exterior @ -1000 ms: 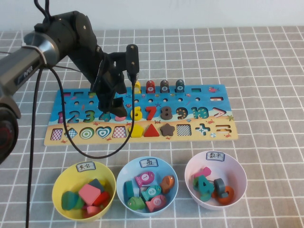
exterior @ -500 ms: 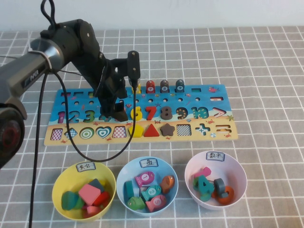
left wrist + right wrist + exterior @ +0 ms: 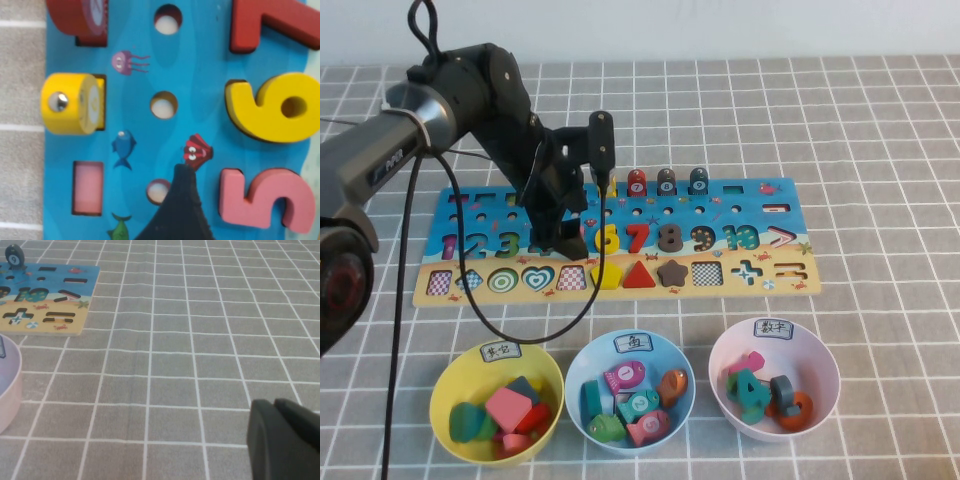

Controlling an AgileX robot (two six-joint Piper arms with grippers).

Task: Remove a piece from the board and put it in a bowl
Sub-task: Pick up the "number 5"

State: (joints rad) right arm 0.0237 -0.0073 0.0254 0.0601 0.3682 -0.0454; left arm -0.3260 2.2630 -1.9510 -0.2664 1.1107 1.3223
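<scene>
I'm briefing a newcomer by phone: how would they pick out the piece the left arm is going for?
Find the long blue board and follow its row of big numerals to where the left gripper hangs low over it. The piece is the pink 5, seated beside the yellow 6, with the red 7 next along. It is the only pink numeral there. The right gripper is parked over bare table.

A robot test bench in a lab-like setup is suggested. The bench [image 3: 880, 140] is covered by a grey cloth printed with a white grid, backed by a plain pale wall. A children's number board [image 3: 760, 215] is laid flat on it, and three labelled sorting bowls are lined up in front: yellow [image 3: 450, 375], light blue [image 3: 582, 362] and pale pink [image 3: 825, 365]. Cabling is seen along the black arm [image 3: 470, 85].
</scene>
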